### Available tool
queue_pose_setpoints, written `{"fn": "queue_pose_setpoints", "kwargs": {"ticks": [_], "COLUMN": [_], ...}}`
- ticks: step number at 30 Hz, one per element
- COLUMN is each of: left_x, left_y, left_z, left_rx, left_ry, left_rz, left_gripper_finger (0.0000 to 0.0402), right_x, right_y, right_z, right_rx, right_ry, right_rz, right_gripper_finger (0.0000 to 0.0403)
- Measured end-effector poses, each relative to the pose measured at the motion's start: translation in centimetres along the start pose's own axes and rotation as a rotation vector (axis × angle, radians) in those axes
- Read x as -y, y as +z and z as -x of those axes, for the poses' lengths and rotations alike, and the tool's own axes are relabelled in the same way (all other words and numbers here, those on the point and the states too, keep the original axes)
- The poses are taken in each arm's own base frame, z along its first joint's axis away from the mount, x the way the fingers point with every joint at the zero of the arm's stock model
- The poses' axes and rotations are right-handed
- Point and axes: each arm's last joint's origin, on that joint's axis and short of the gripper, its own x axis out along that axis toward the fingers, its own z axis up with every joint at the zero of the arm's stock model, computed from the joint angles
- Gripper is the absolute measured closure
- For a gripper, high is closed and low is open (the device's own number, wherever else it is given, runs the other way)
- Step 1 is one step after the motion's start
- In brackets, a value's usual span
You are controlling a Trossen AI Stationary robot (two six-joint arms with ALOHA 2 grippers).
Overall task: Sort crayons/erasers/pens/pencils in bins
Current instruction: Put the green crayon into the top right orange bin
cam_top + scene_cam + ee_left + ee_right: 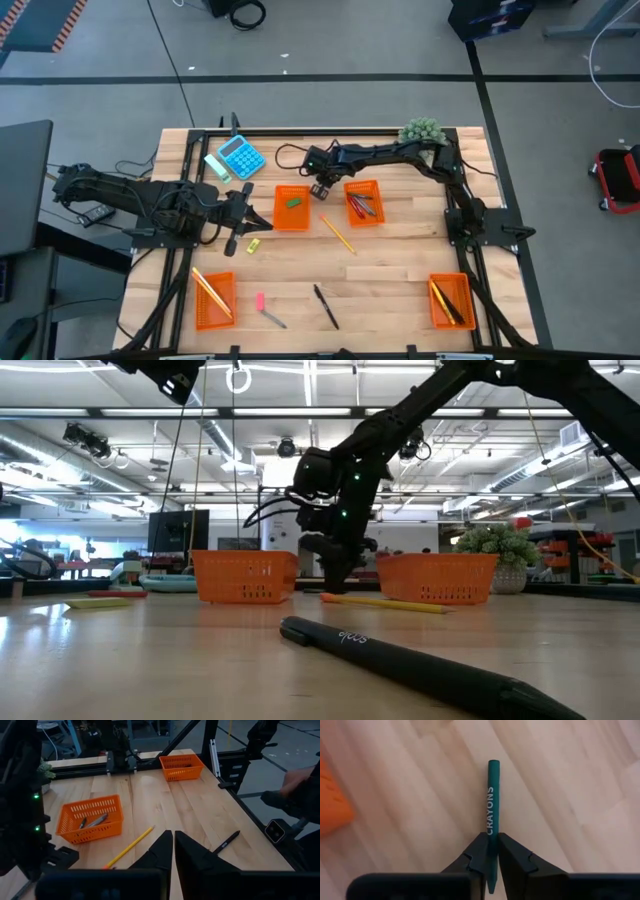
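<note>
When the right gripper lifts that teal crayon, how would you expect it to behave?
The teal crayon is a short, straight stick, so it will probably stay stiff and feel light. The right gripper pinches it near one end, so the long free end may tilt or pivot. Its round body and smooth wrapper suggest it could slip, or roll on the wooden table if dropped.

- The lower end of the teal crayon (492,810) is visible between the right gripper (490,851) fingers.
- The black pen (420,663) is cut off at the low view's bottom edge.
- The contents of the two middle bins (245,577) are screened by slotted walls in the low view.
</note>
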Motion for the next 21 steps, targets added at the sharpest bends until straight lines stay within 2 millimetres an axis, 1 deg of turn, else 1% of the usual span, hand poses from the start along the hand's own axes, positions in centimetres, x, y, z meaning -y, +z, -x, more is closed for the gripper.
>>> {"fn": "queue_pose_setpoints", "kwargs": {"ticks": [8,11,13,16,19,21], "left_x": [0.0,0.0,0.0,0.0,0.0,0.0], "left_y": [0.0,0.0,0.0,0.0,0.0,0.0], "left_z": [0.0,0.0,0.0,0.0,0.0,0.0], "left_rx": [-0.003,-0.002,-0.004,-0.002,-0.003,-0.004], "left_ry": [-0.001,0.000,0.000,0.000,0.000,0.000], "left_rz": [0.000,0.000,0.000,0.000,0.001,0.003], "left_gripper_finger": [0.0380,0.0376,0.0374,0.0373,0.0377,0.0378], "right_x": [0.0,0.2,0.5,0.8,0.6,0.3], "right_y": [-0.1,-0.3,-0.2,-0.1,-0.1,-0.6], "right_z": [0.0,0.8,2.0,4.7,8.3,10.7], "right_rx": [-0.013,-0.034,-0.035,-0.021,0.009,0.011], "right_ry": [-0.005,-0.009,-0.009,-0.006,-0.003,-0.009], "right_rz": [0.023,0.034,0.027,0.011,0.007,0.016], "right_gripper_finger": [0.0361,0.0362,0.0362,0.0362,0.0362,0.0362]}}
